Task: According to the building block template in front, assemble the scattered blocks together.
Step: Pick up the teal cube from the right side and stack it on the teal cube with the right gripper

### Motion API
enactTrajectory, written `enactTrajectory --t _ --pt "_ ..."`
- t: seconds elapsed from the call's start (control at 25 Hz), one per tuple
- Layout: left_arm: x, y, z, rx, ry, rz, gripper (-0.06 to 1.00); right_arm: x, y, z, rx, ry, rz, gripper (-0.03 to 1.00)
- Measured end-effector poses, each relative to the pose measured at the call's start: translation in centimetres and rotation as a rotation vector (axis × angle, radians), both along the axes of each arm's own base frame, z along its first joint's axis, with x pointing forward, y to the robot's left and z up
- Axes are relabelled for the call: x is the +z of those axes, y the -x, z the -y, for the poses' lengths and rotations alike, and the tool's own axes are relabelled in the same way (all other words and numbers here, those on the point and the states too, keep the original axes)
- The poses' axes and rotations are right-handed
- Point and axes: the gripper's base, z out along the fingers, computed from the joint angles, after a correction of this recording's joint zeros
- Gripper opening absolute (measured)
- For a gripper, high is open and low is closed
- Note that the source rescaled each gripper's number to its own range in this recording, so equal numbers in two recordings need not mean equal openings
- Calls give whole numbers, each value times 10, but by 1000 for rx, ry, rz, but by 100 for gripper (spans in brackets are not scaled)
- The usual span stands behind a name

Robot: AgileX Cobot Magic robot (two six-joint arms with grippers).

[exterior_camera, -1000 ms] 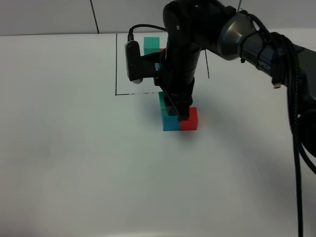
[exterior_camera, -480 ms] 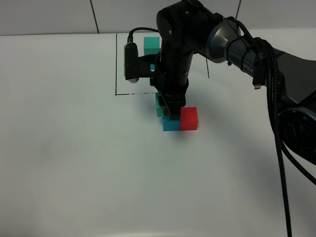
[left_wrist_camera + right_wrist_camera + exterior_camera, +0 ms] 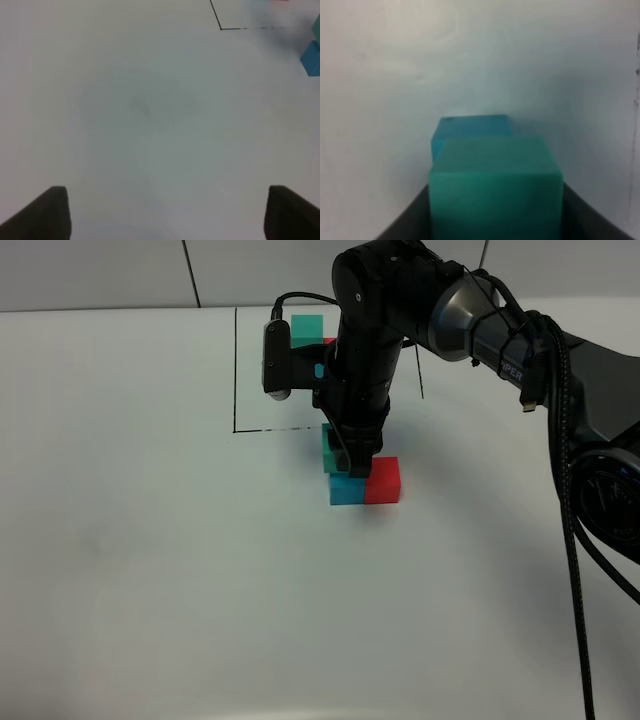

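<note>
Just short of template point(image 3: 307, 328), over blue cube point(image 3: 346, 491) abutting red cube point(image 3: 384, 481): hold teal cube point(image 3: 495, 200) clamped in right gripper point(image 3: 352, 462); seat squarely before release. Risk of topple if offset, of shoving blue cube if low. Left gripper point(image 3: 167, 195) apart, empty, well away
</note>
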Motion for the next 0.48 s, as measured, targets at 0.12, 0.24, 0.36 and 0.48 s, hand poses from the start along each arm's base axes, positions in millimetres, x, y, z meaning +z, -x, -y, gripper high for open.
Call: enactTrajectory --t 0.12,0.24,0.36,0.48 --pt "0 0 0 0 0 0 76 0 0 0 0 -1 -2 2" --pt "0 0 0 0 0 0 76 -6 5 3 6 16 -27 2" --pt "0 0 0 0 0 0 76 -5 10 6 9 25 -42 2" --pt "0 0 0 0 0 0 76 1 11 7 9 19 -32 2"
